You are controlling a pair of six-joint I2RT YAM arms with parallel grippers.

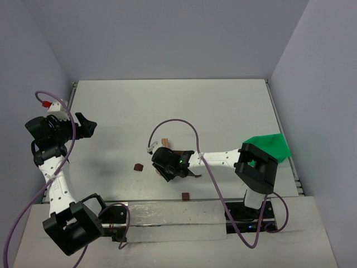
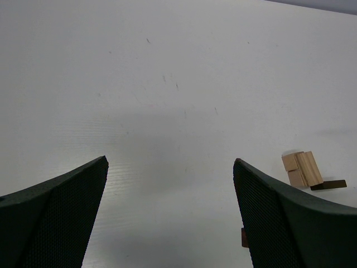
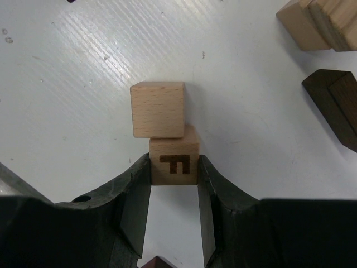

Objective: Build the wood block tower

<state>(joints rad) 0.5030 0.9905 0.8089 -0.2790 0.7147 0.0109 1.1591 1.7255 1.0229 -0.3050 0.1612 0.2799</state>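
Note:
My right gripper (image 3: 174, 162) is shut on a light tan cube (image 3: 174, 151) with a dark burnt mark on its near face. A second plain tan cube (image 3: 158, 109) touches it on the far side, slightly offset to the left. In the top view the right gripper (image 1: 166, 167) is low over the table's middle and hides both cubes. Tan blocks (image 3: 315, 22) and a dark brown brick (image 3: 334, 106) lie behind it. My left gripper (image 1: 87, 125) is open and empty at the far left, its fingers (image 2: 61, 201) wide apart above bare table.
Loose dark brown blocks (image 1: 138, 167) (image 1: 185, 196) lie on the white table (image 1: 223, 111) left of and in front of the right gripper. A tan block (image 1: 164, 142) stands behind it, also in the left wrist view (image 2: 301, 169). A green cloth lies at the right edge.

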